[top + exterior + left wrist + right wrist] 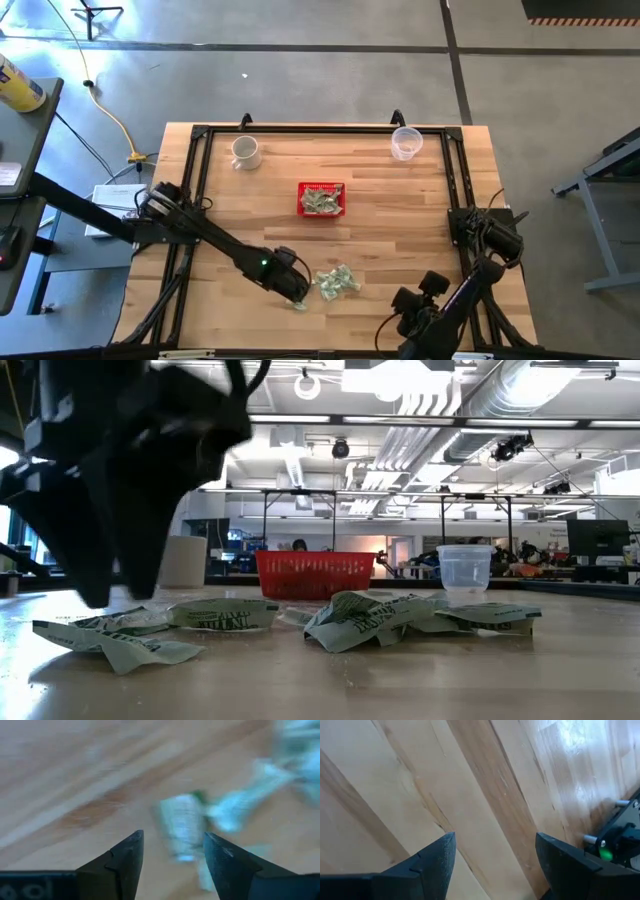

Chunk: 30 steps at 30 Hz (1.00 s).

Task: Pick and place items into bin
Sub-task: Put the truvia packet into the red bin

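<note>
Several pale green-and-white wrinkly wrappers lie in a loose heap on the table's near middle; they also show in the low view. More wrappers sit inside the red basket, which stands mid-table. My left gripper hovers open just left of the heap, fingers on either side of one wrapper without touching it. My right gripper is open over bare wood at the table's near right.
A white mug stands at the far left and a clear plastic cup at the far right. A black frame runs around the table's edges. Bare wood lies between the basket and the heap.
</note>
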Each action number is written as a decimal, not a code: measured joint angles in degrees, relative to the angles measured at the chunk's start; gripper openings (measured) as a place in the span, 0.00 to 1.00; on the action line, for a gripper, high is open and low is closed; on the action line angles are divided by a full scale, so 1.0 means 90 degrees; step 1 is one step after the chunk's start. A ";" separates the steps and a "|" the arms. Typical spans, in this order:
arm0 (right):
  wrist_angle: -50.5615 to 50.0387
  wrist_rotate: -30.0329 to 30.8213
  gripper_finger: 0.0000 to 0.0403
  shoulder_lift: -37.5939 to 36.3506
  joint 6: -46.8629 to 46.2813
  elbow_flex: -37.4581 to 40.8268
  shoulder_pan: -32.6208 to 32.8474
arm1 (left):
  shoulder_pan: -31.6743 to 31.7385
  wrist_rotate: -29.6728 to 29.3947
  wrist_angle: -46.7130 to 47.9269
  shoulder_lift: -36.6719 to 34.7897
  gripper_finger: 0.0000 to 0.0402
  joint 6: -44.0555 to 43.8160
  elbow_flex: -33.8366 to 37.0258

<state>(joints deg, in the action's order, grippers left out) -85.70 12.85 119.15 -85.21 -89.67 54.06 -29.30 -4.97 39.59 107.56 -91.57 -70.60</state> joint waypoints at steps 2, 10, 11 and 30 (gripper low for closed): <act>0.0001 0.0087 0.65 0.0000 0.0015 -0.0002 -0.0001 | 0.0001 0.0004 0.0161 0.0097 0.57 -0.0004 -0.0024; 0.0003 0.0219 0.65 0.0000 0.0077 -0.0002 -0.0104 | 0.0005 -0.0153 0.0156 0.0162 0.43 0.0127 0.0009; 0.0003 0.0225 0.65 0.0000 0.0084 -0.0002 -0.0133 | 0.0005 -0.0190 0.0114 0.0162 0.42 0.0139 0.0009; 0.0102 0.0013 0.65 0.0000 0.0070 -0.0002 -0.0352 | 0.0002 -0.0121 -0.0730 0.0162 0.27 0.0649 -0.0023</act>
<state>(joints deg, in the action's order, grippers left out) -84.78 12.97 119.15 -84.58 -89.69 50.89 -29.29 -6.06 33.03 109.01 -85.73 -70.81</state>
